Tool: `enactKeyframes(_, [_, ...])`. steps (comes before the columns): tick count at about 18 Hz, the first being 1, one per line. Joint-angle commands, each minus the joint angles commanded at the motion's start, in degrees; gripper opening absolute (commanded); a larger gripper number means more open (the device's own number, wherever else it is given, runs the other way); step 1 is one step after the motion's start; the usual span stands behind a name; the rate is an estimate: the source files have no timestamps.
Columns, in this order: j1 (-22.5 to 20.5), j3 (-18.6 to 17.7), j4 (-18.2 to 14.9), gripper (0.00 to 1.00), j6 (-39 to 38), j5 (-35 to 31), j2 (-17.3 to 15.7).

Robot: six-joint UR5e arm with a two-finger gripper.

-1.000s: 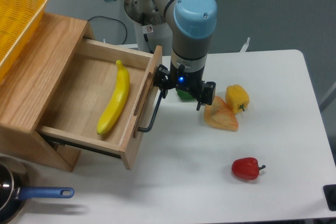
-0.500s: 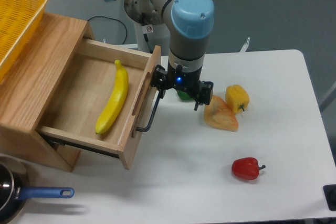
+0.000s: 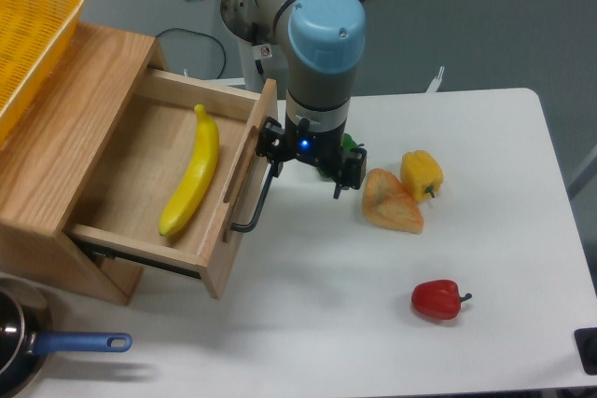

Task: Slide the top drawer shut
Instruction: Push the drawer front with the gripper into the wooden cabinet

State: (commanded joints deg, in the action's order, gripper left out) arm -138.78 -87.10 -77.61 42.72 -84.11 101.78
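The top drawer (image 3: 140,174), light oak with a flat front and a long black bar handle (image 3: 254,202), stands partly open from the wooden cabinet (image 3: 56,137) at the left of the white table (image 3: 448,258). A smooth curved banana (image 3: 191,171) lies inside. The gripper (image 3: 306,167) hangs with fingers spread, one against the handle's upper end. Glossy red pepper (image 3: 438,298), yellow pepper (image 3: 422,173) nearby.
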Motion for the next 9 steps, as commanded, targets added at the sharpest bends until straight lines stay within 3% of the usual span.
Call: enactKeyframes(9, [2.55,-0.26,0.09,1.0,-1.94,-0.26,0.0])
